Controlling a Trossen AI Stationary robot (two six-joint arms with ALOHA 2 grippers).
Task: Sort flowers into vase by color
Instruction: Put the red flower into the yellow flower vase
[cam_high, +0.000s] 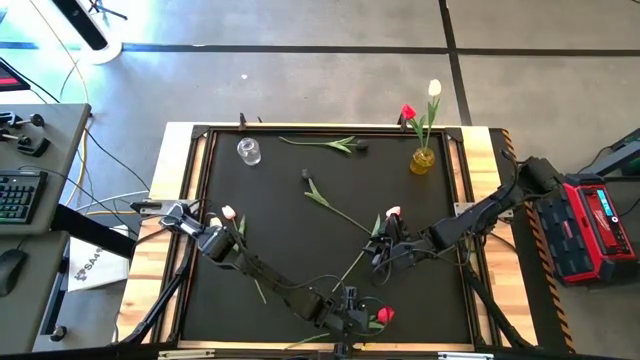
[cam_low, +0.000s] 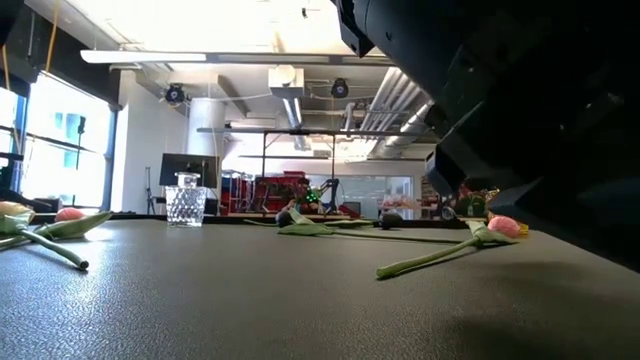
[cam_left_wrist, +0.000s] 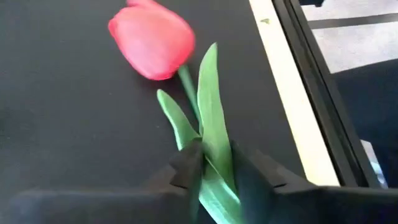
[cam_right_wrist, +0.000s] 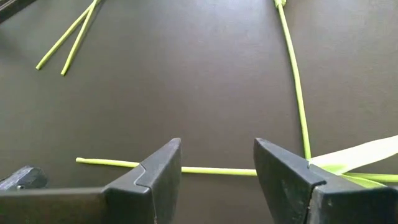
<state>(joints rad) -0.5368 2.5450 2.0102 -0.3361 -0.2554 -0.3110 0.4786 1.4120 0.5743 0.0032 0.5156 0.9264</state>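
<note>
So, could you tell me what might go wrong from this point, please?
The left gripper is closing on the leaves of the red tulip rather than its stem, so the flower could slip or twist when lifted. That tulip lies close to the table's raised edge, where it might snag. The right gripper, open and low over a thin green stem among crossing stems, may drag or tangle neighbouring flowers.

My arms: dark, jointed links, matte black throughout, thin cables trailing alongside. Left gripper (cam_left_wrist: 214, 171): two black fingers, blunt squared tips, stepped bases. Right gripper (cam_right_wrist: 217, 171): black fingers (cam_right_wrist: 158, 171), wedge-shaped, angular facets, smooth faces catching pale highlights.
</note>
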